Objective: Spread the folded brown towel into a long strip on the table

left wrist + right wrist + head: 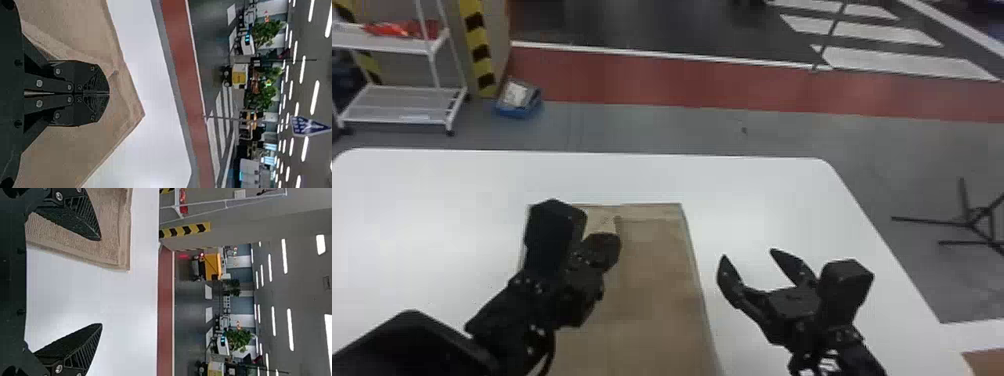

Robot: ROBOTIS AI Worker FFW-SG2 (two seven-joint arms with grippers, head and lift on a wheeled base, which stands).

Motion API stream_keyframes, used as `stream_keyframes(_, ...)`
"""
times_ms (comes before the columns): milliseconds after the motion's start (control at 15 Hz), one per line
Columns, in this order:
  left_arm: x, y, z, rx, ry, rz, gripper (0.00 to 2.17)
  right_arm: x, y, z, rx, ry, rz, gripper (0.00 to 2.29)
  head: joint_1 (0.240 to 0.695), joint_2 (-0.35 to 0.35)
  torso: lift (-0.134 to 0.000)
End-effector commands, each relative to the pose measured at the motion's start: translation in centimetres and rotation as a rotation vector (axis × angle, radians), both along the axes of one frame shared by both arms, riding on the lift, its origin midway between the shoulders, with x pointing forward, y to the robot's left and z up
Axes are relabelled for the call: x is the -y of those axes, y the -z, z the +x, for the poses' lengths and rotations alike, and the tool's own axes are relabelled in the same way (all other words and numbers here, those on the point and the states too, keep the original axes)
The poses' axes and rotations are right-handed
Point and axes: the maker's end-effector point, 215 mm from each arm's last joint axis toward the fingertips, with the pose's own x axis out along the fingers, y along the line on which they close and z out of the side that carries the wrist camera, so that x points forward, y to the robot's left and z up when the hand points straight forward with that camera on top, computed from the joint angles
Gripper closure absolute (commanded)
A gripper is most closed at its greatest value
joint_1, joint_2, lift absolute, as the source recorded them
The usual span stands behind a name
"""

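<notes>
The brown towel (657, 280) lies lengthwise on the white table, its far edge straight across the middle. Over its far left part is my left gripper (604, 240), where a paler bit of cloth stands up at the tips. In the left wrist view the left gripper (109, 94) is shut on the towel (58, 156), with creases around the fingertips and a corner beyond them. My right gripper (747, 254) is open and holds nothing, right of the towel. In the right wrist view the right gripper (101, 282) has one finger over the towel's corner area (113, 246).
The white table (757, 185) extends on both sides of the towel, with its far edge behind it. Beyond stand a white shelf rack (402, 105) and a blue box (518, 100) on the floor. Black stand legs (969, 225) are at the right, off the table.
</notes>
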Motion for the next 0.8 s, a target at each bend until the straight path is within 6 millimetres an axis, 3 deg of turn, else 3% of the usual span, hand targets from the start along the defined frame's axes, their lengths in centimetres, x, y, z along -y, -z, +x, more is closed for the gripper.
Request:
stream_keyframes(0, 2.1, 3.5, -2.5, -0.018, 0.044, 0.15, 1.54, 0.9, 0.6, 0.3, -0.017, 0.021, -0.016, 0.11, 0.695, -0.282, -0.113)
stream_keyframes(67, 1.7, 6.2, -3.7, -0.063, 0.047, 0.231, 1.44, 1.0, 0.7, 0.4, -0.02, 0.025, -0.021, 0.11, 0.695, -0.305, -0.113)
stream_keyframes(133, 1.1, 7.2, -3.9, -0.06, 0.033, 0.277, 1.23, 0.9, 0.7, 0.4, -0.02, 0.024, -0.019, 0.11, 0.695, -0.319, -0.113)
stream_keyframes(267, 0.1, 6.9, -4.1, -0.028, 0.004, 0.307, 0.12, 0.5, 0.7, 0.5, -0.022, 0.017, -0.017, 0.11, 0.695, -0.326, -0.113)
stream_keyframes(467, -3.0, 2.3, -3.8, 0.083, -0.077, 0.292, 0.03, -0.5, 0.7, 0.6, -0.021, 0.002, -0.007, 0.11, 0.695, -0.303, -0.113)
stream_keyframes(667, -6.6, -3.3, -0.9, 0.248, -0.191, 0.164, 0.04, -2.4, 1.1, 0.5, -0.031, -0.033, 0.004, 0.11, 0.695, -0.262, -0.113)
stream_keyframes(733, -8.2, -4.1, 0.1, 0.27, -0.235, 0.138, 0.04, -3.5, 1.6, 0.2, -0.042, -0.058, 0.014, 0.12, 0.695, -0.228, -0.113)
